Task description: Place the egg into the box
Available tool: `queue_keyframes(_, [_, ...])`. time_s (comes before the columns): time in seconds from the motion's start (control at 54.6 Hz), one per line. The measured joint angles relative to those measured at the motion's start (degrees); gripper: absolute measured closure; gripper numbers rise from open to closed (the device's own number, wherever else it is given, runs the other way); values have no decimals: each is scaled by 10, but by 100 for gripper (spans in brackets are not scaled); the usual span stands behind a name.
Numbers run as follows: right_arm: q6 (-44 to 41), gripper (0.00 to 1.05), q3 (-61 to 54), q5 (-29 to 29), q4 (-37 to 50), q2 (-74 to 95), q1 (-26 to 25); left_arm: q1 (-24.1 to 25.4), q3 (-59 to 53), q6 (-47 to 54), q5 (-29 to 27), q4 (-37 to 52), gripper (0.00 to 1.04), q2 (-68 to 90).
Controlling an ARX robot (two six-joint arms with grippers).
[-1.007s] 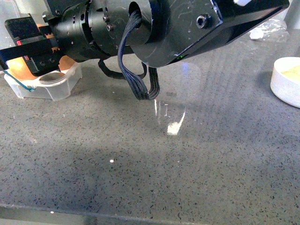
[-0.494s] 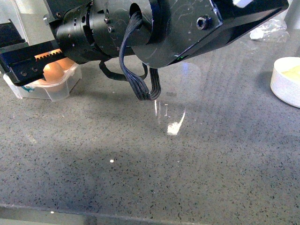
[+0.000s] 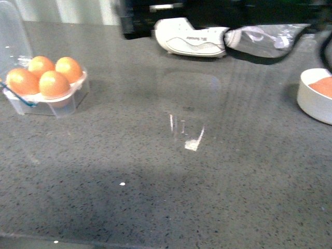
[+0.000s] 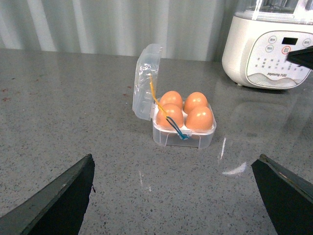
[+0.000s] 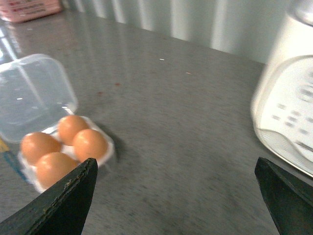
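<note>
Your left gripper [image 4: 173, 159] is wide open. Its two dark fingers [image 4: 58, 196] stand far apart with nothing between them but bare grey countertop [image 4: 73, 98]. The box [image 4: 183, 138] sits ahead of this gripper, well apart from it and roughly in line with the gap between the fingers. Its clear lid [image 4: 146, 81] is swung up and back on the side away from the white appliance [image 4: 266, 44]. A yellow and blue cord [image 4: 166, 111] runs from the lid down over the near edge of the box.

All four cups are filled by four brown eggs [image 4: 199, 117]. They sit upright and close together. The egg you want is one of these, but they look alike and you cannot tell which it is.

Your right gripper [image 5: 176, 161] is spread just as wide and holds nothing. From it the box [image 5: 105, 152] lies ahead but off the centre line, nearer one finger [image 5: 63, 196] than the other and clear of both. The appliance [image 5: 288, 98] is blurred, on the far side of the other finger.

In the front view neither gripper shows clearly. There is only a dark blur along the top edge. The box [image 3: 70, 98] stands on the robot's left with its eggs [image 3: 53, 84] in place. A round white bowl [image 3: 311, 101] with something orange inside is well apart from it, on the robot's right.
</note>
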Motion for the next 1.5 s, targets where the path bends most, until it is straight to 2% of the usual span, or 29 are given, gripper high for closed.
queue_keyframes(0.238, [42, 7, -162, 96, 14, -163, -78, 0, 0, 0, 0, 0, 7, 0])
queue_keyframes(0.403, [42, 7, -249, 128, 9, -275, -128, 0, 0, 0, 0, 0, 7, 0])
queue_keyframes(0.494, [34, 7, -302, 138, 1, -347, -177, 0, 0, 0, 0, 0, 7, 0])
queue_keyframes(0.623, [13, 7, -355, 146, -11, -412, -245, 0, 0, 0, 0, 0, 7, 0])
queue_keyframes(0.824, [12, 7, -406, 127, -37, -491, -343, 0, 0, 0, 0, 0, 7, 0])
queue_keyframes(1.08, [1, 8, -429, 100, -46, -528, -388, 0, 0, 0, 0, 0, 7, 0])
queue_keyframes(1.135, [0, 14, -444, 58, -12, -532, -391, 0, 0, 0, 0, 0, 7, 0])
queue_keyframes(1.19, [-2, 27, -471, 30, 12, -553, -382, 0, 0, 0, 0, 0, 7, 0])
queue_keyframes(1.3, [-3, 52, -506, 62, 2, -602, -345, 0, 0, 0, 0, 0, 7, 0])
queue_keyframes(1.447, [-4, 82, -535, 85, -21, -654, -320, 0, 0, 0, 0, 0, 7, 0])
queue_keyframes(1.502, [-4, 93, -542, 127, -33, -672, -291, 0, 0, 0, 0, 0, 7, 0])
